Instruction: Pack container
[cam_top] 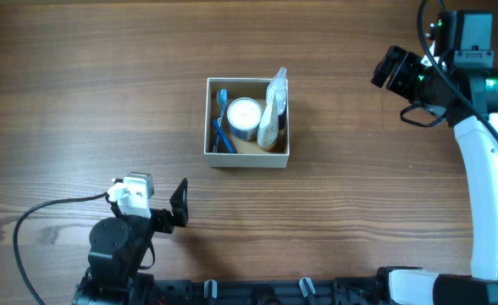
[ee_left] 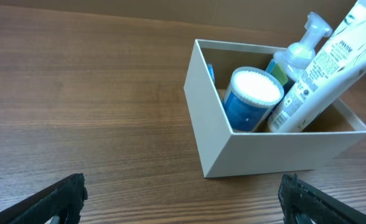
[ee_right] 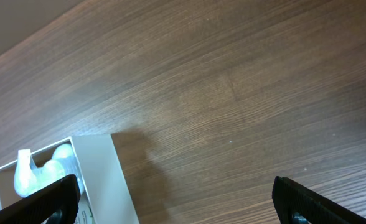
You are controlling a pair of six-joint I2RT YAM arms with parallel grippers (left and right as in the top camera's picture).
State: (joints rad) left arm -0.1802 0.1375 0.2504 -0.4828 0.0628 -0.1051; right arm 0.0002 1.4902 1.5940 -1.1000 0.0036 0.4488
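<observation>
Inside the container (cam_top: 247, 159) — jar (ee_left: 251, 99), toothbrush (cam_top: 221, 127), tube (ee_left: 332, 68), pump bottle (ee_left: 302, 45); left gripper (ee_left: 183, 200) and right gripper (ee_right: 175, 190) both spread apart.

Left tool (cam_top: 179, 206) spread wide, holding nothing, right tool (cam_top: 390, 68) likewise spread, empty

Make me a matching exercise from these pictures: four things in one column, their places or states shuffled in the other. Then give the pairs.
1. toothbrush
2. jar
3. tube
4. left hand

A. open, holding nothing
B. leans out past the rim
C. in the middle of the container, white-lidded
D. lies along the container's left wall

Pairs: 1-D, 2-C, 3-B, 4-A
</observation>
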